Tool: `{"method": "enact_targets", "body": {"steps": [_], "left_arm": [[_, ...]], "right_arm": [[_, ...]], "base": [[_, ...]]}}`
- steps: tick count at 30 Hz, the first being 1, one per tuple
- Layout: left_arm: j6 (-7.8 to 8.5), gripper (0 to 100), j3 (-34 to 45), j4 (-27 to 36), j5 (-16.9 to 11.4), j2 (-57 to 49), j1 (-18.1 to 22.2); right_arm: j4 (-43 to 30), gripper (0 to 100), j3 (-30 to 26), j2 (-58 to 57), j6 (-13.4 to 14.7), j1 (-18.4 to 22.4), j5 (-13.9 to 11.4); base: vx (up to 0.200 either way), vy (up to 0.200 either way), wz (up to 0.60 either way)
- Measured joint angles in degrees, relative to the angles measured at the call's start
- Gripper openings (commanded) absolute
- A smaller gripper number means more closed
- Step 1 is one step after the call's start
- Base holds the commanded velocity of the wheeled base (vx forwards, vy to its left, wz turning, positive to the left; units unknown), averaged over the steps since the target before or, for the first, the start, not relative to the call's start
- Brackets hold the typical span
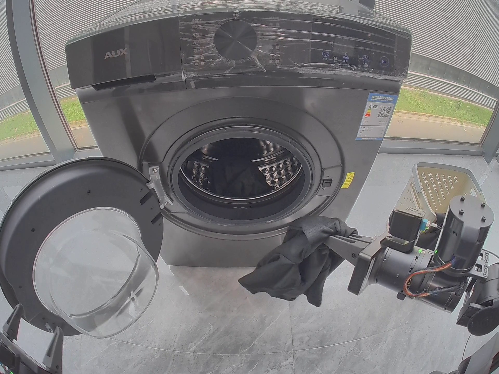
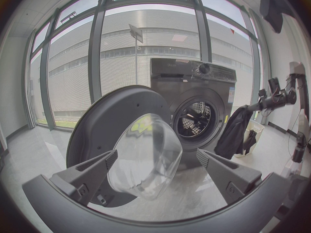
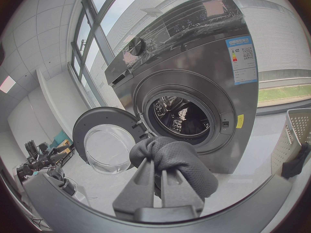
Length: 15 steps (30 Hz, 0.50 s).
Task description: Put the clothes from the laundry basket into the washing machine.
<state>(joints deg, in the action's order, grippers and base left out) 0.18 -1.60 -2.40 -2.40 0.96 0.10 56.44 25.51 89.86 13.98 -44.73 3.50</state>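
Observation:
A dark grey washing machine (image 1: 130,115) stands ahead with its round door (image 1: 78,235) swung open to the left and its drum (image 1: 241,175) exposed, something dark lying inside. My right gripper (image 1: 332,240) is shut on a black garment (image 1: 296,263) that hangs below and right of the drum opening, above the floor. The same garment (image 3: 175,159) bunches around the closed fingers (image 3: 142,182). The white laundry basket (image 1: 442,185) sits at the right with another dark cloth (image 3: 296,165) draped over its rim. My left gripper (image 2: 157,159) is open, low at the left, facing the open door (image 2: 120,123).
Glass window walls (image 1: 31,79) rise behind and beside the machine. The grey tiled floor (image 1: 234,328) spreads in front of it. The open door juts out over the floor on the left side.

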Motion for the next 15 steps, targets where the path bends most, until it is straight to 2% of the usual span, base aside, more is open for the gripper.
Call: {"method": "enact_targets", "body": {"steps": [2,4,6,9,15], "left_arm": [[-0.39,100,-1.93,-1.18,-1.95,0.0,0.0],[-0.11,100,-3.57,-1.29,-5.25,0.3,0.11],[0.61,100,-5.56,-1.56,-10.68,1.68,0.37],[1.65,100,-7.47,-2.08,-15.6,5.67,0.67],[4.33,100,-9.89,-7.72,-21.65,18.69,0.56]], "right_arm": [[0.65,0,0.39,0.57,0.02,-0.33,0.05],[1.11,0,0.87,1.13,0.07,-0.44,0.17],[1.69,0,1.88,1.99,0.13,-0.66,0.27],[2.34,0,3.43,3.34,0.2,-0.69,0.35],[4.01,0,7.36,7.0,0.41,-0.59,0.57]], "base": [[0.0,0.0,0.0],[0.0,0.0,0.0],[0.0,0.0,0.0],[0.0,0.0,0.0],[0.0,0.0,0.0]]}}
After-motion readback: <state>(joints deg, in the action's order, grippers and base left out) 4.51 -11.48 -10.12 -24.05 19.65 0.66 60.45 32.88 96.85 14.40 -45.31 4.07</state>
